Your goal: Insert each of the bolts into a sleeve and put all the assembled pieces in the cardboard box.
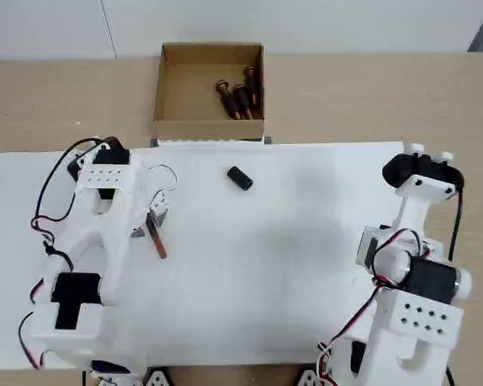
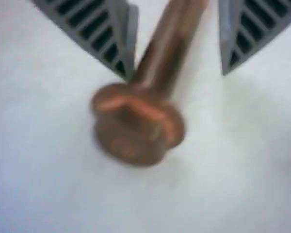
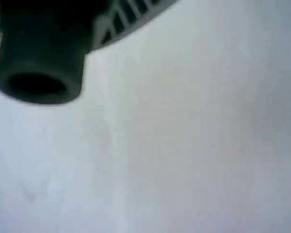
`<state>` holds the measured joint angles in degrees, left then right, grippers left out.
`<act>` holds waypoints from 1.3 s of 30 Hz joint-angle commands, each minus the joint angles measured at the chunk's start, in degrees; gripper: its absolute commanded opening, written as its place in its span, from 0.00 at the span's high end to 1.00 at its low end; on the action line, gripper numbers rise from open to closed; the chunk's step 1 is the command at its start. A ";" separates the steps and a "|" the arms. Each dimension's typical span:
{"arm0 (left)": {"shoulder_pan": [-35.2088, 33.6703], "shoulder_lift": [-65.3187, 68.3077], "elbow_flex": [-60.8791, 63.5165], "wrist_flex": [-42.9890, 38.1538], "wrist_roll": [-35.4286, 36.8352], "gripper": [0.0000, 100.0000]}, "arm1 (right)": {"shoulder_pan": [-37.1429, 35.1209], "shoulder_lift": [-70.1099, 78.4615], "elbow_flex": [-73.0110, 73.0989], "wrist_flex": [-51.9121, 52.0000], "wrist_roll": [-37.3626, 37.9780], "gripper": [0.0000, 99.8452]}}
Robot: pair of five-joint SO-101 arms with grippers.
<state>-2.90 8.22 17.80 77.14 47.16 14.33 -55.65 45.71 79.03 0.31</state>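
A copper bolt [image 2: 138,126] lies on the white mat [image 1: 290,265], its flanged head pointing away from my left gripper [image 2: 177,73]. The left gripper is open, its ribbed grey fingers [image 2: 99,34] straddling the shaft; one finger touches it and the other stands off. From above, the bolt [image 1: 158,239] sits just below the left gripper [image 1: 154,215]. My right gripper [image 1: 370,249] is at the mat's right side, shut on a black sleeve [image 3: 39,63] whose open bore hangs above the mat. A second black sleeve [image 1: 240,178] lies loose at the mat's upper middle.
The cardboard box [image 1: 174,88] stands beyond the mat's far edge, with several assembled pieces [image 1: 237,95] in its right half. The mat's middle is bare between the two arms.
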 commanded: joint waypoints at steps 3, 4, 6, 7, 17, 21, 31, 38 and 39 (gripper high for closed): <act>0.00 -0.26 -0.13 -3.69 0.18 0.91 | -0.13 -0.84 -0.26 -0.75 0.09 1.00; 0.00 -0.26 -0.13 -3.69 0.18 0.91 | -0.13 -0.84 -0.26 -0.75 0.09 1.00; 0.00 -0.26 -0.04 -3.69 0.18 0.91 | -0.13 -0.84 -0.26 -0.75 0.09 1.00; 0.00 0.00 0.13 -3.69 0.18 0.91 | -0.13 -0.84 -0.26 -0.75 0.09 1.00; -4.04 8.70 -1.54 -3.34 0.09 1.00 | -0.13 -0.84 -0.26 -0.66 0.09 1.00; -4.13 8.97 -2.77 -2.73 0.09 1.00 | -0.13 -0.84 -0.26 -0.66 0.09 1.00; 6.42 -2.02 -13.58 7.65 0.09 1.00 | -0.22 -1.36 -3.25 -0.66 0.18 0.99; 13.01 -15.82 -15.52 9.14 -5.27 1.00 | -0.22 -1.36 -7.12 -0.66 2.20 1.00; 13.01 -17.41 -15.52 9.05 -6.33 1.00 | -0.22 -1.36 -7.56 -0.57 2.29 1.00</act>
<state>9.49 -2.15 4.79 85.85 43.47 14.33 -55.74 41.76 79.03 1.54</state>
